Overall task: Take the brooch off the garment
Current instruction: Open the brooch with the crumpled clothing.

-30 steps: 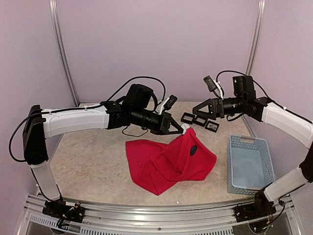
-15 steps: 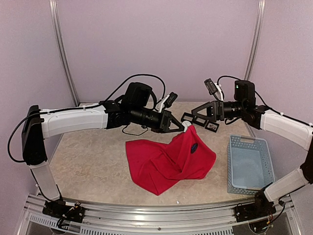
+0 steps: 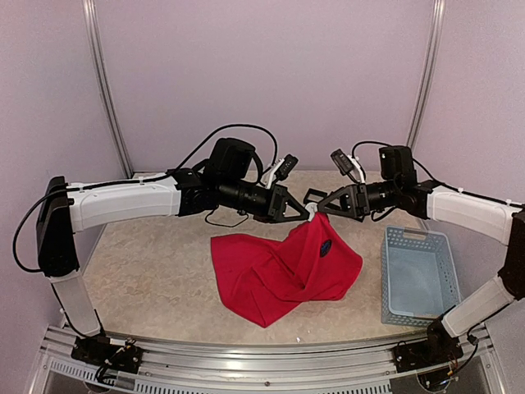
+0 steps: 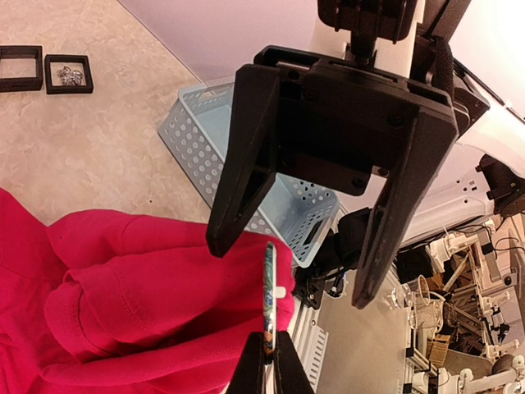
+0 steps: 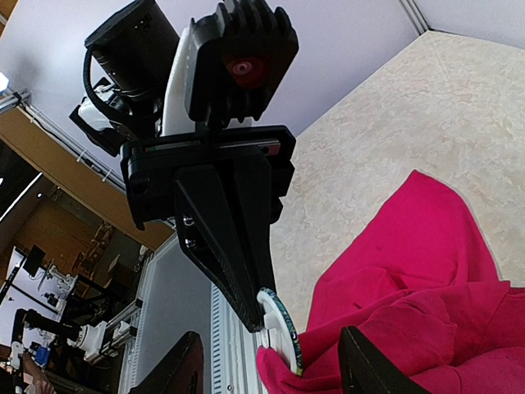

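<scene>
garment [image 3: 279, 271] 1 | brooch [image 4: 269, 283] 1 | basket [image 3: 387, 279] 1 | black frames [image 4: 69, 58] 3 | hands 2: left hand [image 3: 308, 215], right hand [image 4: 289, 272]

Large red fabric garment [image 3: 279, 267], pale blue perforated plastic basket [image 3: 417, 275] just to its right.
Both rest on the beige stone-patterned table [image 3: 139, 263], with small black square frames [image 4: 68, 74] behind the garment. The garment's far corner is raised. The black two-finger left gripper [image 3: 305, 215] sits left of that corner, pinching the round flat brooch [image 4: 269, 283] there. The black two-finger right gripper [image 3: 321, 207] faces it from the right, with one finger on each side of the brooch, not touching it.
</scene>
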### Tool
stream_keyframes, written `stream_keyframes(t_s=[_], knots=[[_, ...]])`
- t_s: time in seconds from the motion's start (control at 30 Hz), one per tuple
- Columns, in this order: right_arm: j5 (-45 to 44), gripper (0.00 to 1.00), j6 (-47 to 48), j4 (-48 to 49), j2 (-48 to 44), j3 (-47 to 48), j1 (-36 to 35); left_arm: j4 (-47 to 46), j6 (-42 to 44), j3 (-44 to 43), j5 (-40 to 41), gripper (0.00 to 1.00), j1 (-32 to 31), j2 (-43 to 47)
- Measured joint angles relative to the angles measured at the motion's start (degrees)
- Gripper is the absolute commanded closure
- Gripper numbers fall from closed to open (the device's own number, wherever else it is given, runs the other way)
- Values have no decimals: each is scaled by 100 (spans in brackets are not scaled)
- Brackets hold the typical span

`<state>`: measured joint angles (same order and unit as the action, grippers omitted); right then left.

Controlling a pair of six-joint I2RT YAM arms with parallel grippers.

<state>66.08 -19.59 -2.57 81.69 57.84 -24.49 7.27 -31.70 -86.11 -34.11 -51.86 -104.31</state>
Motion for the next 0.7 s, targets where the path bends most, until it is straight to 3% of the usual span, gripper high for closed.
stream_keyframes(t_s=[0.5, 0.7], knots=[[197, 72, 236, -295, 225, -7, -26, 9, 4, -7, 0, 100, 2, 0], [221, 76, 243, -319, 289, -4, -70, 151, 33, -96, -2, 100, 0, -15]])
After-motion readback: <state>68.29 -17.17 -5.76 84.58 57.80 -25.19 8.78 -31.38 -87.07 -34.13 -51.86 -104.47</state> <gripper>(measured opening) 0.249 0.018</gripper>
